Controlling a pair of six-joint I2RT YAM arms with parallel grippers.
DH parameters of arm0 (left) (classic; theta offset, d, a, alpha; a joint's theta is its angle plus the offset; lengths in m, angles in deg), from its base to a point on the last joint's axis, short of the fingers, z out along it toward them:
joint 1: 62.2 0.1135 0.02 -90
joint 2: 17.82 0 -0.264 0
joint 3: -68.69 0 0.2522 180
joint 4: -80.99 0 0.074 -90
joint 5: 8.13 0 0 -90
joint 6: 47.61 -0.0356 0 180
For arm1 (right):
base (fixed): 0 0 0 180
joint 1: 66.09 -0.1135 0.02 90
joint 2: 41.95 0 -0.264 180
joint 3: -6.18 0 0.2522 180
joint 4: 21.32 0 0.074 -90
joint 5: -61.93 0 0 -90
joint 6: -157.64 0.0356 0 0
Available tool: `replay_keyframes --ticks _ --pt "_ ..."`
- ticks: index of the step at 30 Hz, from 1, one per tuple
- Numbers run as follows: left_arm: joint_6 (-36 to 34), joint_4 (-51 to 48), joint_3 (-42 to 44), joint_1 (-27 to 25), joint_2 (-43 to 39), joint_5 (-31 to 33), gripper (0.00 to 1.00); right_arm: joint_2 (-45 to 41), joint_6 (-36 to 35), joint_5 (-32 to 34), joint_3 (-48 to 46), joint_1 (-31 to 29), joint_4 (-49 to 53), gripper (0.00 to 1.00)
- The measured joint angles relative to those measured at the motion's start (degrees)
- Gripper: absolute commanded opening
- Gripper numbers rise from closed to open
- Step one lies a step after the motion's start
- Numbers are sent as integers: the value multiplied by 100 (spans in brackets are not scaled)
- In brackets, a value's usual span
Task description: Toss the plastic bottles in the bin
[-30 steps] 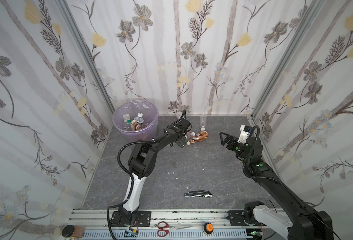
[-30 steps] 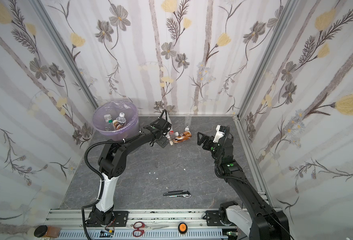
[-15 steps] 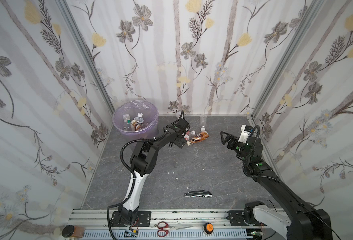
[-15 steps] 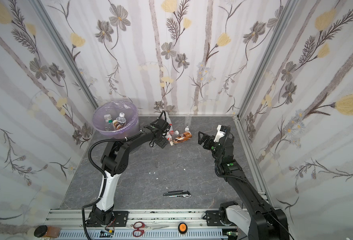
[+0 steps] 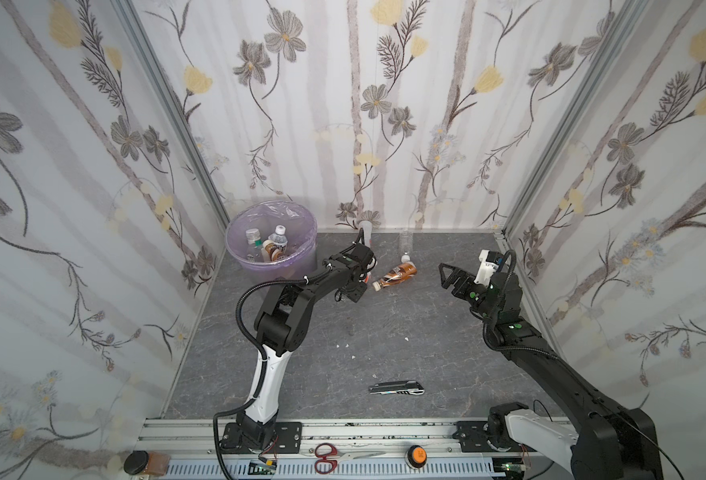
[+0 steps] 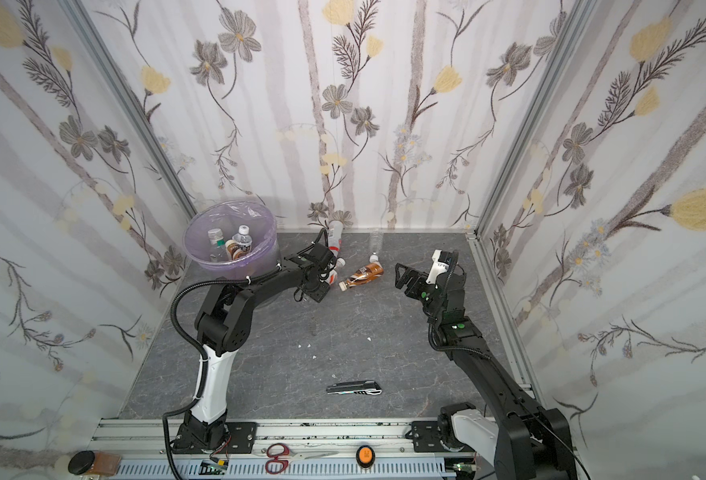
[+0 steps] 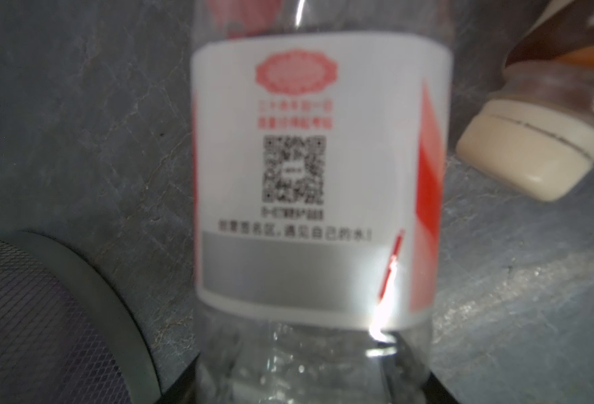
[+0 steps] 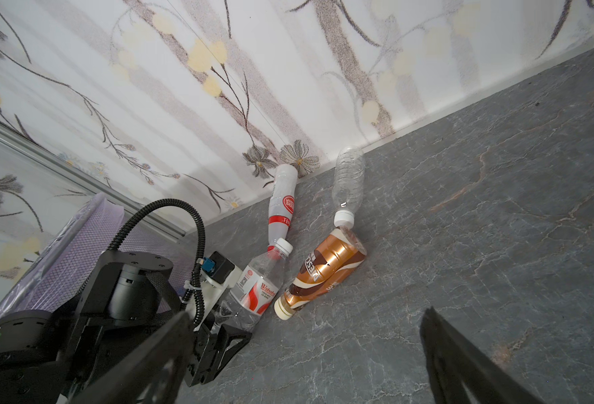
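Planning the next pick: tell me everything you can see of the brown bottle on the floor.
The brown bottle is glossy copper-brown plastic with white swirls and lettering, its cream cap on. It lies on its side on the grey floor; an unlabelled clear bottle's white cap meets its base end.

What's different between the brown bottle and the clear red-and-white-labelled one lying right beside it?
The brown bottle is opaque with a cream cap; the clear bottle is see-through with a white cap. The clear bottle's base sits between the fingers of the left hand; no hand touches the brown bottle. The clear bottle's cap points toward the back wall, the brown bottle's away from it. Both lie on the grey tabletop.
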Motion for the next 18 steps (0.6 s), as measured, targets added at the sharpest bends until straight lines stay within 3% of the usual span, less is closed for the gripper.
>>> replay_keyframes --ticks 10,18 --pt "190 -4 175 -208 -940 17 57 435 214 -439 273 -20 -181 100" --pt "295 629 640 -527 -1996 85 58 894 546 -756 1250 -306 -350 100"
